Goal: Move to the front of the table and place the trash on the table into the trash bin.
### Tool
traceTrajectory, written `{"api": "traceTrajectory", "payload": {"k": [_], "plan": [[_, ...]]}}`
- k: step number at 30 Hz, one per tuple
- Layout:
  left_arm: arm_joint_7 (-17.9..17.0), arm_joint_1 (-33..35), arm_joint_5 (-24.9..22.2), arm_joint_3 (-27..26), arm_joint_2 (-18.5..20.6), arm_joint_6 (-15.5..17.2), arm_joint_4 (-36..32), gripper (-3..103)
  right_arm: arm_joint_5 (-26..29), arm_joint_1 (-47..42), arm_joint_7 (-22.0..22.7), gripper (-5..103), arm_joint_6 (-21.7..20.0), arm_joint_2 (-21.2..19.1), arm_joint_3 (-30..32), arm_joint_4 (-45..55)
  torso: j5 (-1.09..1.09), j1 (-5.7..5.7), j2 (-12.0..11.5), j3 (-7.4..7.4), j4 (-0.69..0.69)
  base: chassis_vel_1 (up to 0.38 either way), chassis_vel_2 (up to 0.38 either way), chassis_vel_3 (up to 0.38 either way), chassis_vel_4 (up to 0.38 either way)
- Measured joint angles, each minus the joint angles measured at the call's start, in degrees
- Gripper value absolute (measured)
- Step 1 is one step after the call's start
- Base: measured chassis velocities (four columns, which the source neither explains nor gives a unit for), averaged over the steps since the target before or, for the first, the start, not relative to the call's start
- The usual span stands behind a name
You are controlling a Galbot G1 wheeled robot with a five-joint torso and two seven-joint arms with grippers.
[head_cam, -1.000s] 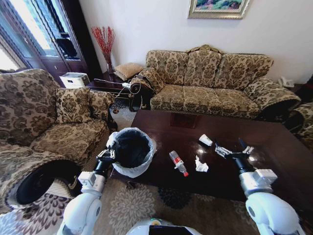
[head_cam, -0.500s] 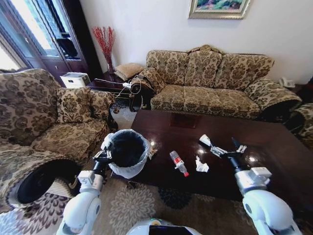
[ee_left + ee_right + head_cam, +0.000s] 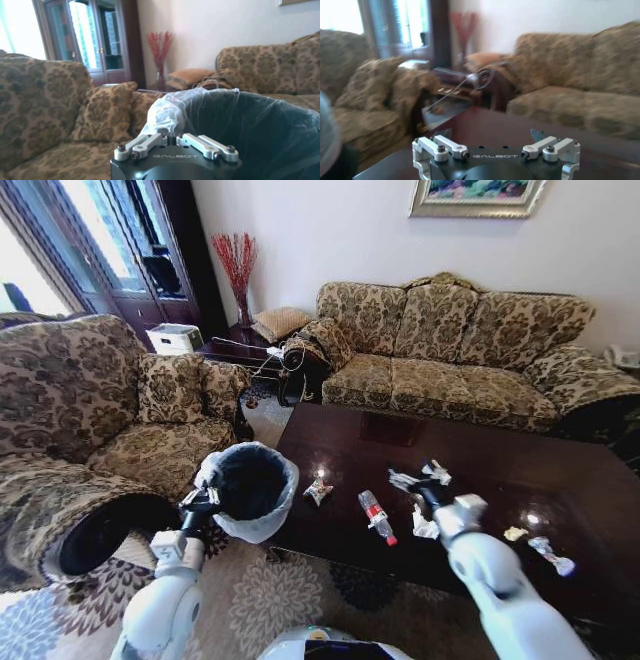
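Head view | my left gripper [image 3: 200,501] clamps trash bin [image 3: 250,492] rim, steadying it at table's [image 3: 560,480] 9 o'clock | right gripper [image 3: 420,477] spread wide above tissue [image 3: 425,527].

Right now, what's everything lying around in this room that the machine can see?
table: one, dark brown, before the long sofa
bottle: one, clear with red label, table's near edge
tissue: one, white, right of bottle
wrappers: three, one by the bin, two at the table's right
trash bin: one, black inside, white bag, at the table's left corner
left gripper: shut on the bin's rim
right gripper: open, above the table
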Motion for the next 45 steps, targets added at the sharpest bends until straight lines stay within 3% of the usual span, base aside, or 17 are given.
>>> {"api": "traceTrajectory", "payload": {"k": [1,5,9,11,14,19,32,37,39,45], "plan": [[0.00,0.00,0.00,0.00,0.00,0.00,0.00,3,0.00,0.00,0.00,100,0.00,0.00,0.00,0.00,0.00,0.00,0.00,0.00,0.00,0.000,0.000,0.000,0.000],[-0.53,-1.51,-1.04,-1.68,0.19,0.32,2.33,3,-1.62,8.51,0.90,100,0.50,5.16,-12.06,-11.46,-0.02,0.00,0.00,0.00,-0.01,0.000,0.000,0.000,0.000],[-0.59,-1.91,-2.37,-2.95,0.88,1.27,2.42,3,-2.75,12.61,1.17,100,0.56,9.12,-18.20,-18.45,-0.01,0.00,0.00,0.01,-0.01,0.000,0.000,0.000,0.000],[-0.59,-2.03,-2.74,-3.44,1.19,1.43,2.42,3,-3.05,13.82,1.18,100,0.65,10.33,-19.63,-20.81,-0.02,0.00,0.00,0.01,-0.01,0.000,0.000,0.000,0.000],[-0.62,-2.34,-4.13,-5.25,2.02,1.70,2.16,3,-3.61,18.23,2.03,100,1.40,15.54,-23.30,-29.05,-0.02,0.00,0.00,0.01,0.01,0.000,0.000,0.000,0.000],[-0.51,-1.84,-5.14,-6.34,2.66,2.04,1.08,3,-4.45,20.87,4.19,100,1.11,19.80,-24.12,-35.22,-0.02,0.01,0.01,0.01,0.00,0.000,0.000,0.000,0.000],[-0.22,-0.99,-6.78,-7.08,2.40,3.06,-1.15,3,-6.44,20.85,4.90,103,-2.87,20.22,-22.70,-38.45,0.02,0.01,0.03,0.01,-0.01,0.000,0.000,0.000,0.000],[-0.52,-0.98,-6.89,-6.91,2.06,3.06,-1.20,3,-7.78,19.96,4.79,86,-3.08,19.90,-21.35,-38.79,0.03,0.01,0.03,0.01,0.00,0.000,0.000,0.000,0.000],[-0.56,-0.91,-6.85,-6.76,1.93,3.06,-1.28,3,-7.79,19.44,4.79,86,-3.47,19.43,-21.11,-38.27,0.02,0.01,0.03,0.01,0.00,0.000,0.000,0.000,0.000],[-0.61,-0.57,-6.39,-5.91,1.35,3.01,-1.88,3,-7.50,16.95,4.89,60,-4.37,17.49,-20.39,-36.15,0.03,0.00,0.04,0.00,0.00,0.000,0.000,0.000,0.000]]}}
